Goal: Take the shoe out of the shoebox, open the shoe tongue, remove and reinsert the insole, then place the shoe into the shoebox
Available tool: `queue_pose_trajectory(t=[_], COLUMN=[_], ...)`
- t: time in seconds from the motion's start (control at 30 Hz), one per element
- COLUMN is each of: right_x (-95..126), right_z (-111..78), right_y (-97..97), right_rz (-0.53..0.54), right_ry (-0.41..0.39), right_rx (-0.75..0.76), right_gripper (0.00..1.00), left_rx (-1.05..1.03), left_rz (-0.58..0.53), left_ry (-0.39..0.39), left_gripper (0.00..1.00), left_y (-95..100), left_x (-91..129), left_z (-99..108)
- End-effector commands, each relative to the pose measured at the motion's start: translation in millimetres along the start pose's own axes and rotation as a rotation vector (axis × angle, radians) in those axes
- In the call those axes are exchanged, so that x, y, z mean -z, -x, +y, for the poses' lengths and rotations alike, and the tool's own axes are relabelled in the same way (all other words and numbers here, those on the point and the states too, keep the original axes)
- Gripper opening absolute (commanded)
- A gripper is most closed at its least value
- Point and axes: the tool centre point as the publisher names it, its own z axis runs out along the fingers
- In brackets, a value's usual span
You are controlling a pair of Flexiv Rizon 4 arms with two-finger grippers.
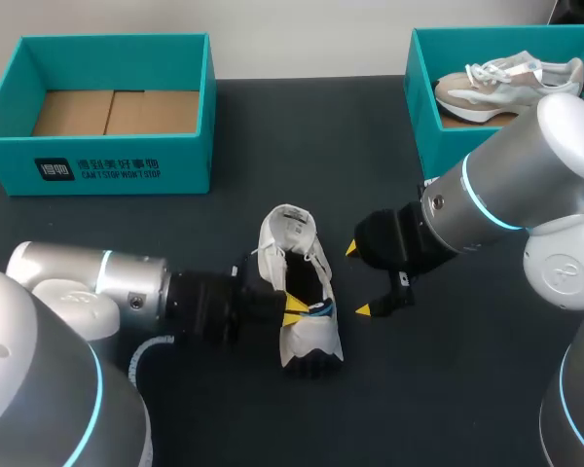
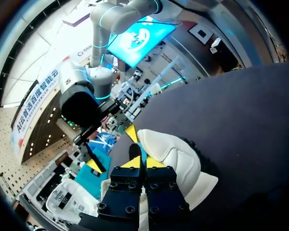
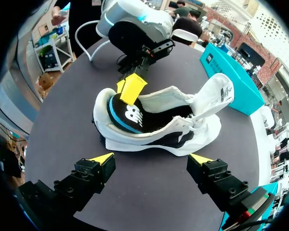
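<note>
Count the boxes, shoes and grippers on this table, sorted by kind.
Boxes: 2, the left box and the right box
Shoes: 2, the white shoe on the table and the beige shoe in the right box
Grippers: 2, the left gripper and the right gripper
Total: 6

A dark table (image 1: 448, 389) is carrying a left box (image 1: 107, 165) at upper left, a right box (image 1: 423, 112) at upper right, and a shoe (image 1: 316, 268) lying at centre.

Silver arms (image 1: 88, 277), cyan rings (image 1: 477, 204), black claws (image 1: 359, 280), maybe cable (image 1: 146, 358)
</note>
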Motion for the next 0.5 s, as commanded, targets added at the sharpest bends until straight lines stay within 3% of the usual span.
queue_pose_trajectory(t=[0.03,0.1,0.13,0.17,0.5], right_x=[-0.5,-0.5,-0.5,-0.5,-0.5], right_z=[0.0,0.0,0.0,0.0,0.0], right_y=[-1.1,-1.1,-1.1,-1.1,-1.1], right_rz=[-0.003,-0.003,-0.003,-0.003,-0.003], right_ry=[0.0,0.0,0.0,0.0,0.0], right_rx=[0.0,0.0,0.0,0.0,0.0], right_gripper=[1.0,1.0,1.0,1.0,1.0], left_rx=[0.005,-0.001,-0.002,-0.011,-0.045], left_rz=[-0.007,-0.022,-0.033,-0.04,-0.08], left_ry=[0.005,-0.003,-0.012,-0.015,-0.046], left_gripper=[0.0,0.0,0.21,0.3,0.42], left_y=[-4.6,-1.3,1.2,3.4,20.6], left_x=[-2.7,-0.4,1.2,2.6,12.0], left_z=[3.1,-1.5,-4.5,-6.9,-23.0])
